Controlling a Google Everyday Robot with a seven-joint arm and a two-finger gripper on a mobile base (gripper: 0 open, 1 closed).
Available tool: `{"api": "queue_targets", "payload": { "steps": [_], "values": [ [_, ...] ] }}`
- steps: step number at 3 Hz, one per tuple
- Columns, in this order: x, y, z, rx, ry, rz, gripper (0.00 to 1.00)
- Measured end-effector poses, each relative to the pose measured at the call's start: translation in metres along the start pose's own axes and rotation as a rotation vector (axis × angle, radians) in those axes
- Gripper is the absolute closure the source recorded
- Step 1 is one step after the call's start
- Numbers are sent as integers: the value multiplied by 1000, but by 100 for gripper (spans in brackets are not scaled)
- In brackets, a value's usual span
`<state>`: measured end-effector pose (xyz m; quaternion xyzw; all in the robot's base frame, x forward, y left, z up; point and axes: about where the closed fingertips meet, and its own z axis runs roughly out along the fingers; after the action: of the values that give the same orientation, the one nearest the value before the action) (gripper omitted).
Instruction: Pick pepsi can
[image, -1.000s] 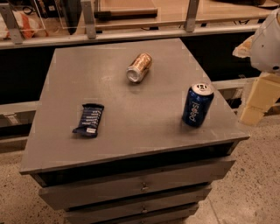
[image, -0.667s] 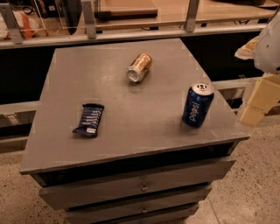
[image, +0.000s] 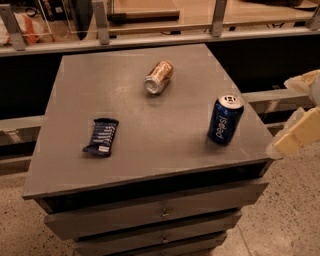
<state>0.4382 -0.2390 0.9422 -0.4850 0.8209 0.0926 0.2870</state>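
At the right edge of the camera view, beyond the right front corner of the grey cabinet top (image: 150, 130), my gripper (image: 295, 135) hangs off the surface and touches nothing. Only cream-coloured sections of it are in view, and I cannot tell whether it is spread or closed.

The pepsi can (image: 225, 120) stands upright on the top, near the right edge and toward the front. Its silver end faces up and its white lettering faces the camera. It is the object nearest my gripper, with a clear gap between them.

A copper can (image: 159, 77) lies on its side toward the rear centre. A dark blue snack wrapper (image: 101, 136) lies flat near the left front. Drawer fronts (image: 160, 212) are stacked below the top.
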Motion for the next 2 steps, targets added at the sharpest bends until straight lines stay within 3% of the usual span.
{"api": "queue_targets", "payload": {
  "steps": [2],
  "values": [
    [43,7,17,35,-346,115,0]
  ]
}}
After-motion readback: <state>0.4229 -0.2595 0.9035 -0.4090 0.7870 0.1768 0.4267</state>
